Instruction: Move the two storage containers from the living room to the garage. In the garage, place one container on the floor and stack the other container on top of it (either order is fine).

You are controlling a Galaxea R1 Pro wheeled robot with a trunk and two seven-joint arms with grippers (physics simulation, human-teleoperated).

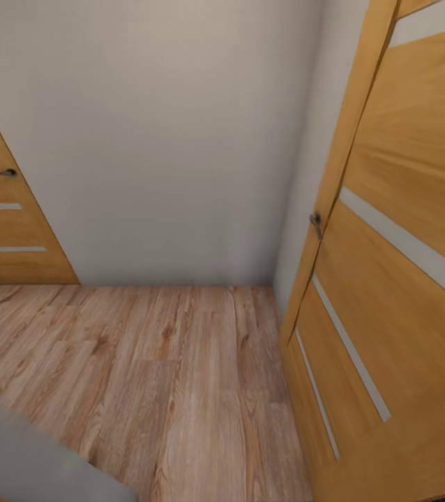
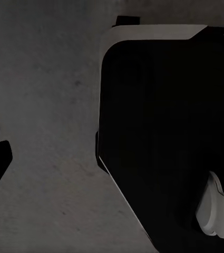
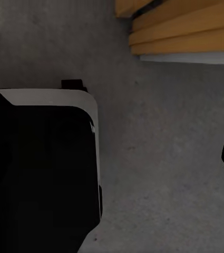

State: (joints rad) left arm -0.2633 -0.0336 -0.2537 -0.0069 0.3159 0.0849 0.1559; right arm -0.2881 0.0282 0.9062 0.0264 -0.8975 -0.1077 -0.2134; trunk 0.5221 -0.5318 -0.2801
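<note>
- Oak-toned wooden door with pale inset strips (image 1: pixel 397 279) fills the right of the head view, standing shut in its frame, a small metal handle (image 1: pixel 316 223) at mid-height.
- Second matching wooden door (image 1: pixel 6 223) at left edge, shut against the plain white-grey wall (image 1: pixel 174 139), dark lever handle (image 1: pixel 5 173) upper left.
- Light wood plank floor (image 1: pixel 167 376) runs from the wall's foot to the lower frame; a grey corner of another wall (image 1: pixel 20 453) cuts in at lower left.
- Judgement: robot is in transit through a corridor corner, between rooms. The orange-red storage containers are not before the cameras at this moment, so their whereabouts cannot be told.
- Left wrist view: dark grey rough concrete floor (image 2: pixel 43 105), and the robot's own black base with a pale rim (image 2: pixel 164 132) at right. A dark tip at left edge may be a finger; whether the left fingers are apart or together, cannot tell.
- Right wrist view: same concrete (image 3: pixel 164 158), black base (image 3: pixel 38 168) at left, stepped oak-coloured door bottom (image 3: pixel 185 31) at upper right. Dark tip at right edge; right fingers likewise cannot tell.
- Judgement: arms likely hang low beside the base for travel.
- Obstruction: none from the door on the right, which is shut and does not stick out into the passage.
</note>
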